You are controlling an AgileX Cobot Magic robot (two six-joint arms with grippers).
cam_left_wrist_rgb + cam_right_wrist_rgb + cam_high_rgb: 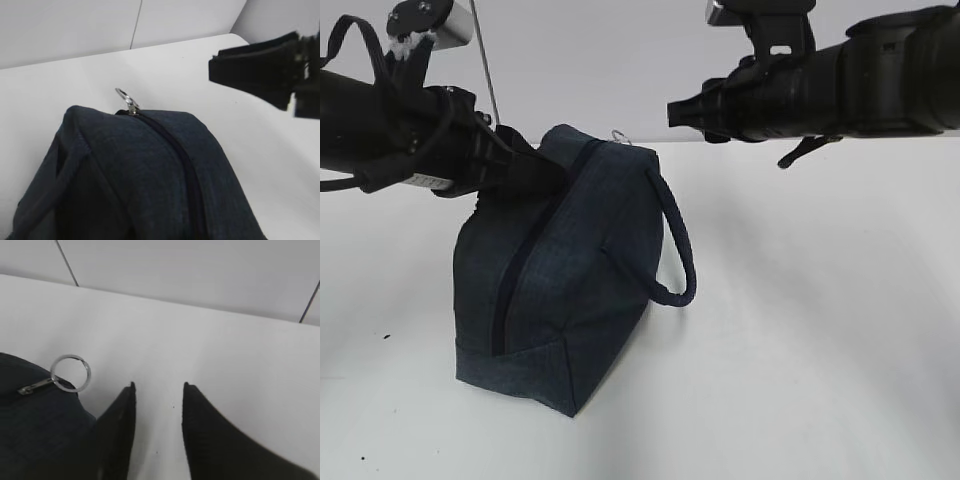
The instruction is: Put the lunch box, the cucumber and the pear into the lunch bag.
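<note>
The dark navy lunch bag [575, 270] stands tilted on the white table, its top zipper closed along the whole length. The metal ring pull [618, 135] sits at the far end. My left gripper [525, 168] is opening at the bag's upper left side and letting go of it. In the left wrist view the bag [150, 175] hides the jaws. My right gripper [673, 112] hovers open and empty just right of the ring pull [71, 372]; it also shows open in its own wrist view [157, 385]. The lunch box, cucumber and pear are out of view.
One loop handle [678, 240] hangs off the bag's right side. The white table [820, 330] spreads to the right of the bag and a white wall stands behind. The right gripper shows at the upper right of the left wrist view [250, 70].
</note>
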